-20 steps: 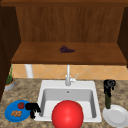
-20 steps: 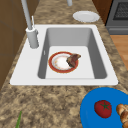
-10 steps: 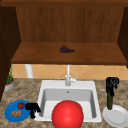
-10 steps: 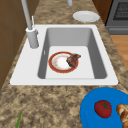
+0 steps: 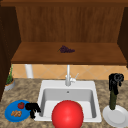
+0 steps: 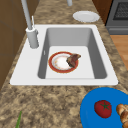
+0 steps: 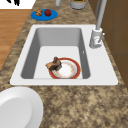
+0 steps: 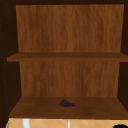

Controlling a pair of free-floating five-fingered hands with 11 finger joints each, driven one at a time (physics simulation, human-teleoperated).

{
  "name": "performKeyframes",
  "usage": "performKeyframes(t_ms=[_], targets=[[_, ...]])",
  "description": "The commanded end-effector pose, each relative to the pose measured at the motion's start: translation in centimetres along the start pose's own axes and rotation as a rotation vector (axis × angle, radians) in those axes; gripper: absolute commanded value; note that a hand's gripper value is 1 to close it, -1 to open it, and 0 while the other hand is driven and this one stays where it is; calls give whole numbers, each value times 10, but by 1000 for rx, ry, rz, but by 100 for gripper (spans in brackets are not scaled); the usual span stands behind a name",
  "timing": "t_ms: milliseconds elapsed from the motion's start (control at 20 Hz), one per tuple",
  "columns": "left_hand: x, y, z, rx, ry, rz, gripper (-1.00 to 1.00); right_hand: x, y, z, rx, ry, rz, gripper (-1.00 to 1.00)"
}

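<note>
Blue plate point(image 5: 11, 117) on the table carries a tomato point(image 5: 21, 105) and bread; the left hand point(image 5: 32, 108) hovers at its rim, fingers curled, empty. The right hand point(image 5: 115, 80) grips a dark bottle point(image 5: 112, 100) over a white plate point(image 5: 115, 116).

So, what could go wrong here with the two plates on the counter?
The right robot hand grips the dark green object only at its top, upright over the white plate; it might tip or slip. The left robot hand hangs beside the blue plate; moving could knock the tomato.
</note>
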Motion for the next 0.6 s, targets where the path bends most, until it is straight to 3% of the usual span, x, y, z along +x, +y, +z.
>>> performKeyframes(t_ms=[0,550], targets=[[0,0,0,0,0,0,0,10,-13,35,-19,19,-16,100],[0,0,0,0,0,0,0,65,-66,107,-21,42,27,100]])
